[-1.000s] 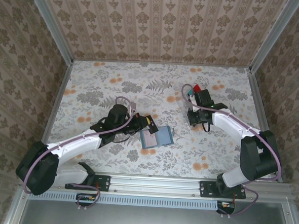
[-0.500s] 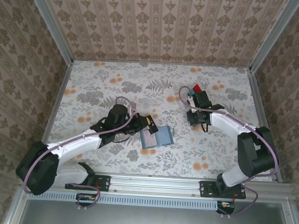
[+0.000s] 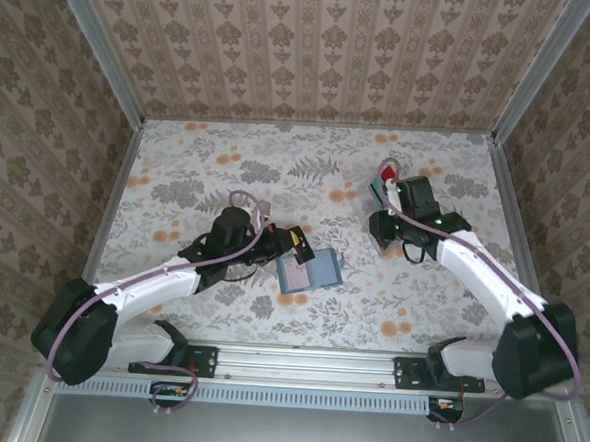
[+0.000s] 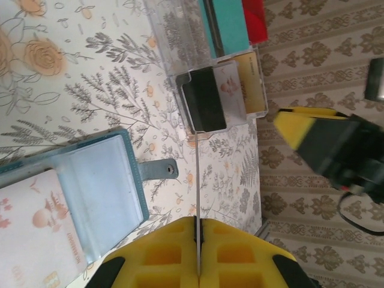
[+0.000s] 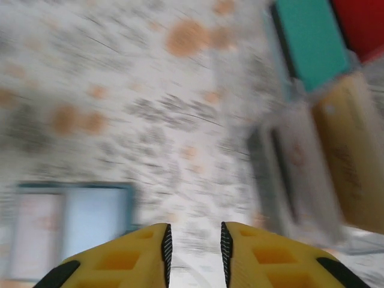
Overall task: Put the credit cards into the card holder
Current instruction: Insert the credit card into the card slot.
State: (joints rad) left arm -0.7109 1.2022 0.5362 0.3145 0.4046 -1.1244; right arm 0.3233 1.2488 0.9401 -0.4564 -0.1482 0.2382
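Note:
The card holder (image 3: 310, 271) lies open on the floral table, teal with grey pockets (image 4: 99, 189), and a white flowered card (image 4: 36, 237) sits in its left pocket. My left gripper (image 3: 293, 243) hovers at its back edge, shut (image 4: 197, 221) on a thin credit card seen edge-on (image 4: 197, 180). More credit cards stand in a clear rack (image 3: 382, 183): teal (image 5: 309, 42), red (image 5: 366, 24), tan (image 5: 354, 162), white (image 4: 231, 90) and dark (image 4: 204, 99). My right gripper (image 3: 381, 228) is just in front of the rack, open (image 5: 193, 231) with nothing between its fingers. That view is blurred.
Patterned walls close the table at the back and both sides, with metal rails along the edges (image 3: 111, 200). A small teal strap with a snap (image 4: 157, 170) sticks out from the card holder. One yellow finger (image 4: 297, 127) of the right gripper shows beside the rack.
The right gripper has opened beside the rack, and the right arm's elbow has swung out to the right. The left arm and its card have not moved.

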